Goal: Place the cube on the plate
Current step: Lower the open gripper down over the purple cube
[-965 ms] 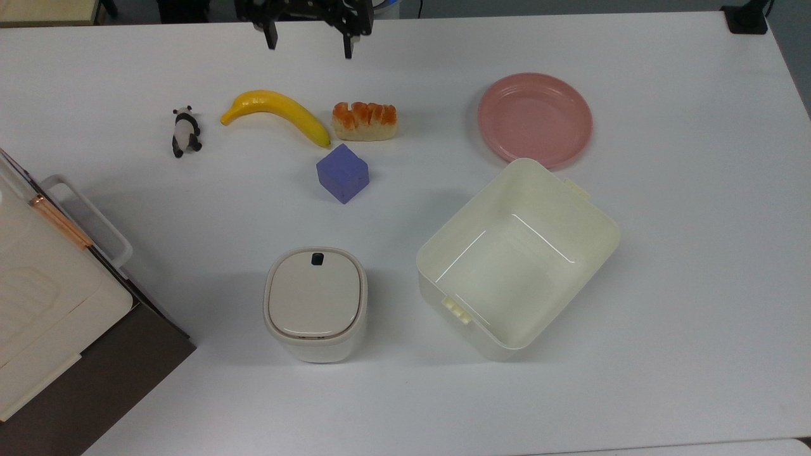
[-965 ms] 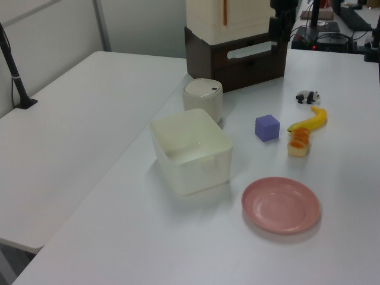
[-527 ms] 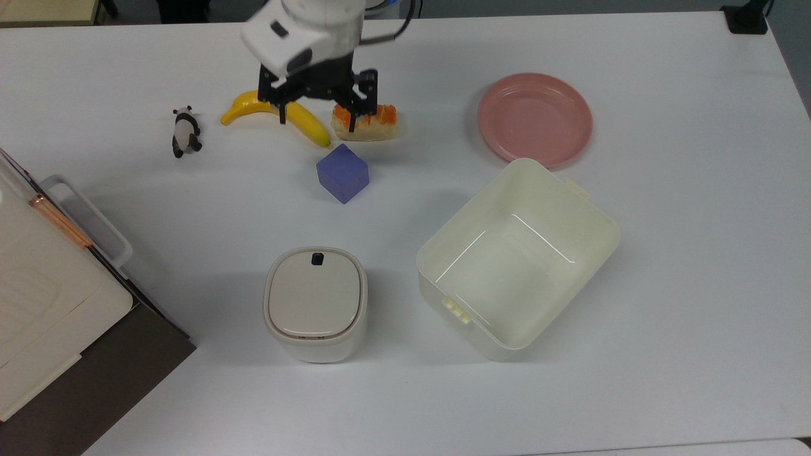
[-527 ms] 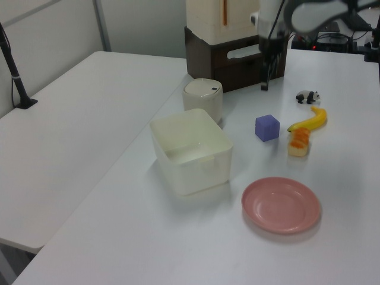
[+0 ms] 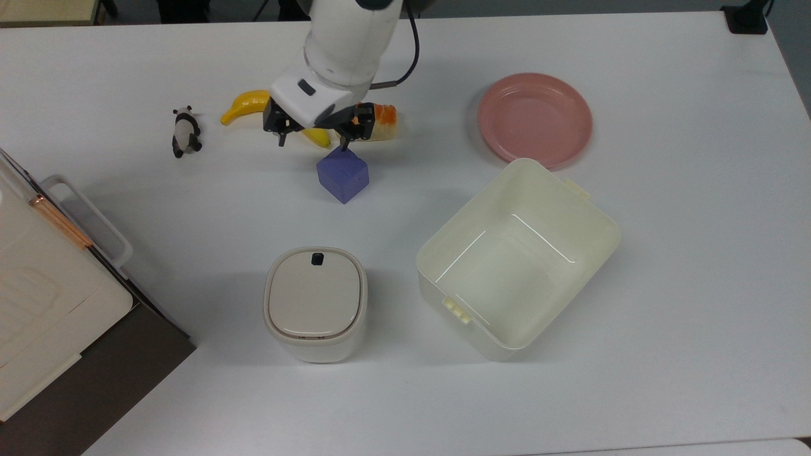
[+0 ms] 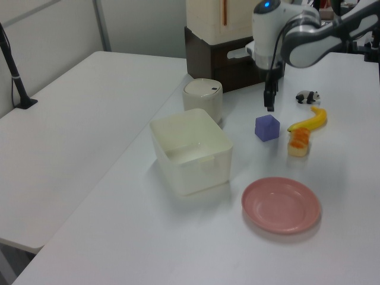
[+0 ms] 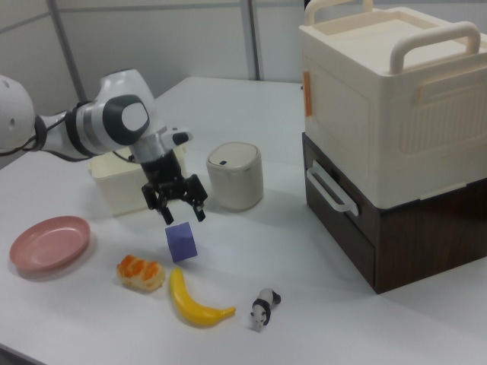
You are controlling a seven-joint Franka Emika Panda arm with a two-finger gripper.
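White tabletop (image 5: 665, 316) stretches under my gripper (image 5: 312, 139), which hangs with its two fingers spread wide and holding nothing, just above the cube (image 5: 343, 173). From the top view one fingertip (image 5: 343, 143) sits over the cube's far corner and the other fingertip (image 5: 280, 139) lies off to the top view's left, over bare table beside the banana (image 5: 247, 104). In the right view my gripper (image 7: 176, 206) hovers right above the cube (image 7: 181, 242), apart from it. The left view shows the cube (image 6: 266, 127) resting on the table, my fingers (image 6: 270, 98) poised over it.

The cube sits near the table's middle, well apart from the plate (image 5: 535, 119), which lies bare toward the top view's right, its edge tucked just beside the tub (image 5: 516, 256). A piece of bread (image 5: 383, 121) lies just beyond the cube, partly behind my wrist. A toy panda (image 5: 184, 131) lies farther to the top view's left. A lidded bin (image 5: 315, 303) stands nearer the camera. Stacked storage boxes (image 7: 392, 114), cream over dark brown, stand at the table's end, with pale partition walls (image 7: 152, 42) behind.
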